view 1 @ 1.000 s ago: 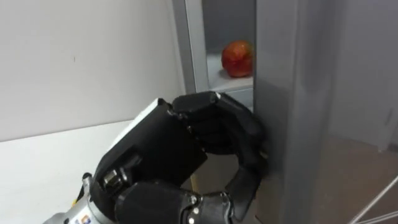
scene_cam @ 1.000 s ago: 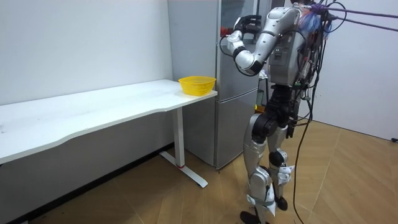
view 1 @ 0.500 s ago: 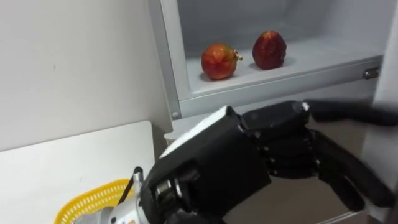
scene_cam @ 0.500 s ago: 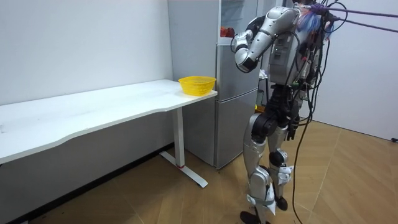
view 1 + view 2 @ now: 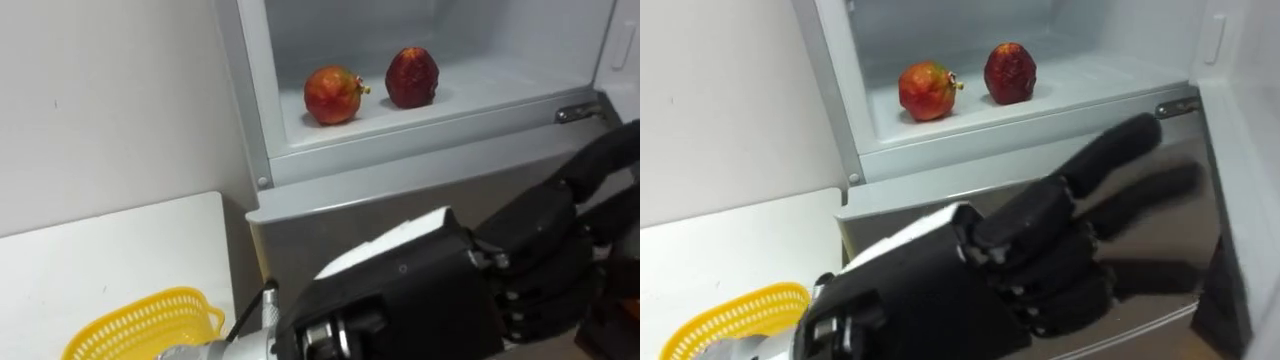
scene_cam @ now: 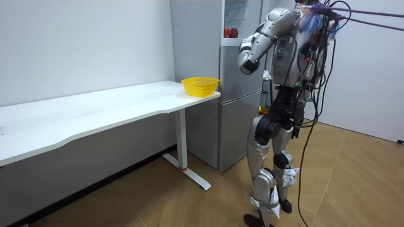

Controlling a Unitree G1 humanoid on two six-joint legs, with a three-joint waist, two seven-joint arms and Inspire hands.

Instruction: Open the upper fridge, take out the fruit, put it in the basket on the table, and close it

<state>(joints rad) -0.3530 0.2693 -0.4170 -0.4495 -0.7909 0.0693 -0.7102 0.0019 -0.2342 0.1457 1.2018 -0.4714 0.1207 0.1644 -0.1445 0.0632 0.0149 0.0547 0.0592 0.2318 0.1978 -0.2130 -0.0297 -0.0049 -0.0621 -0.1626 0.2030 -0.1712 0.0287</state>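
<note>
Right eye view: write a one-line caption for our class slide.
Upper fridge open, a red-yellow fruit and a darker red fruit on its shelf; left hand open before the lower door.

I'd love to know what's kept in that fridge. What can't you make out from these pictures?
Fridge: anything above the fruit shelf is cut off by the eye views' top edge.
Lower door: largely hidden behind the left hand in the eye views.
Basket: cut by the bottom edge, its inside mostly unseen.
Fruits: too small in the room view to identify.
</note>
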